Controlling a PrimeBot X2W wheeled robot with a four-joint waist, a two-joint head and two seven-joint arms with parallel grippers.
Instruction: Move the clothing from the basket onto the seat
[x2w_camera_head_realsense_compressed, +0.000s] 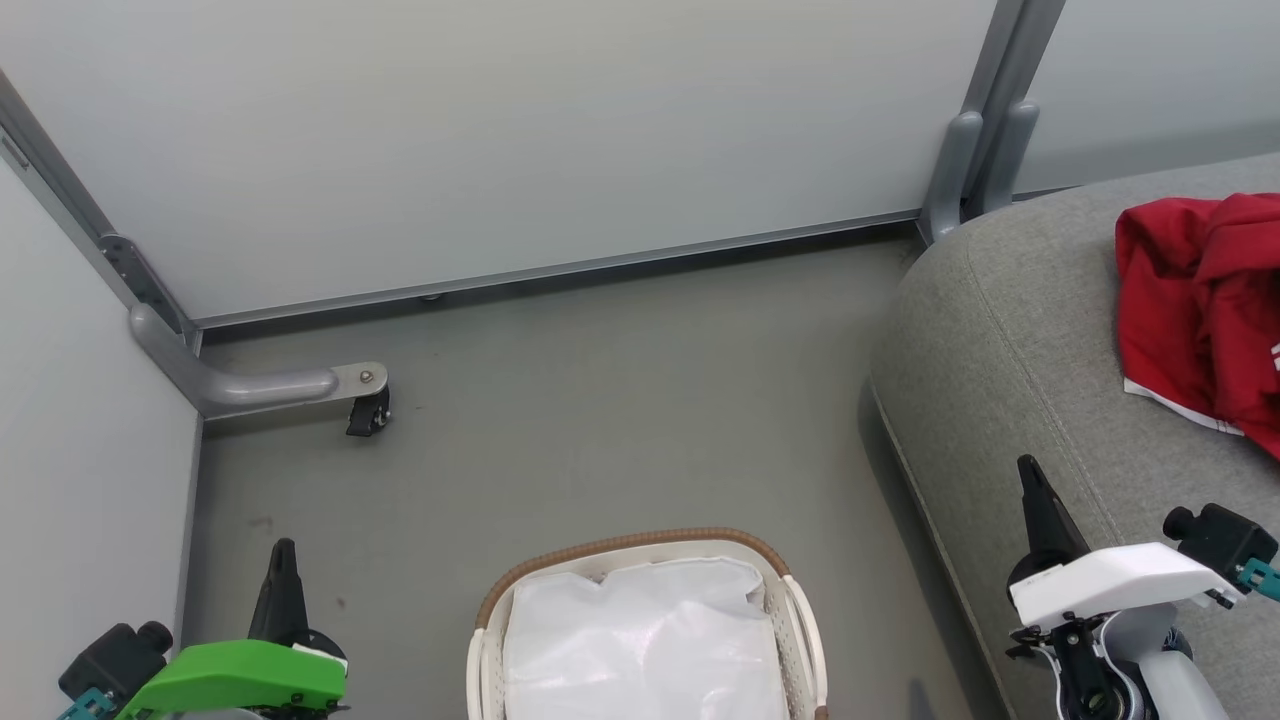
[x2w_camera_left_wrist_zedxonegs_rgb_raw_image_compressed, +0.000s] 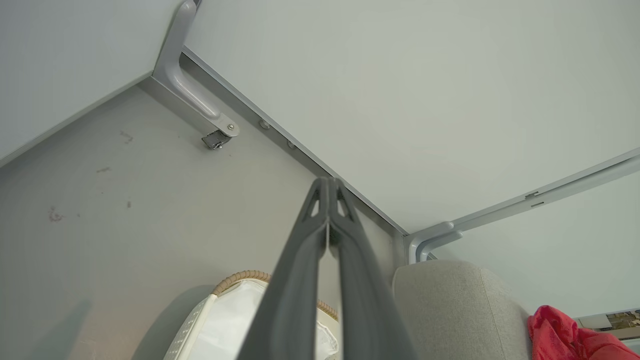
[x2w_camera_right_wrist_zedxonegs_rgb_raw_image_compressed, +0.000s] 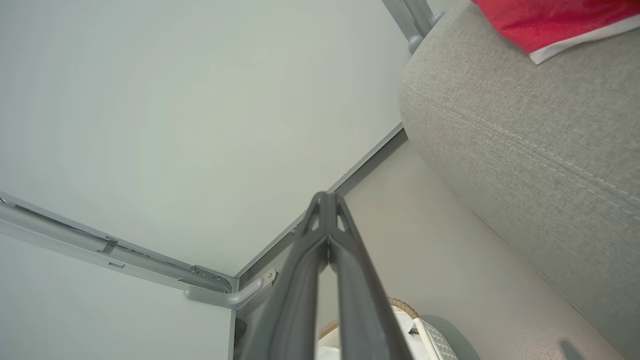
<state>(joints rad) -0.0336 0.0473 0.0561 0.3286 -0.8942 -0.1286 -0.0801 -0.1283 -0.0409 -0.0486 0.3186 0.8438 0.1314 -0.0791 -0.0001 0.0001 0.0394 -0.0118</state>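
Both pairs of jaws were pressed together and held nothing. The left jaws' 2 dark fingers (x2w_camera_left_wrist_zedxonegs_rgb_raw_image_compressed: 300, 280) met at their tips in the left wrist view, and the right jaws' 2 fingers (x2w_camera_right_wrist_zedxonegs_rgb_raw_image_compressed: 300, 300) did the same in the right wrist view.

The clothing, a red garment (x2w_camera_head_realsense_compressed: 1205, 300) with a white hem, lay crumpled on the seat (x2w_camera_head_realsense_compressed: 1020, 340). It was well apart from the left jaws. It was nearer the right jaws, up and to their right in the head view, and did not touch them. The right jaws stood at the lower right of that view, against the seat's stitched front part.

The basket (x2w_camera_head_realsense_compressed: 640, 548) sat on the floor (x2w_camera_head_realsense_compressed: 620, 400) near the seat's rounded end, at the bottom middle of the head view, between the 2 pairs of jaws and touching neither. Its white lining (x2w_camera_head_realsense_compressed: 640, 640) showed inside the brown rim. The left jaws stood at the lower left, above the floor beside the basket.

Beyond the floor, pale wall panels (x2w_camera_head_realsense_compressed: 500, 130) met at grey frame posts, and 1 post foot carried a black caster (x2w_camera_head_realsense_compressed: 368, 412).
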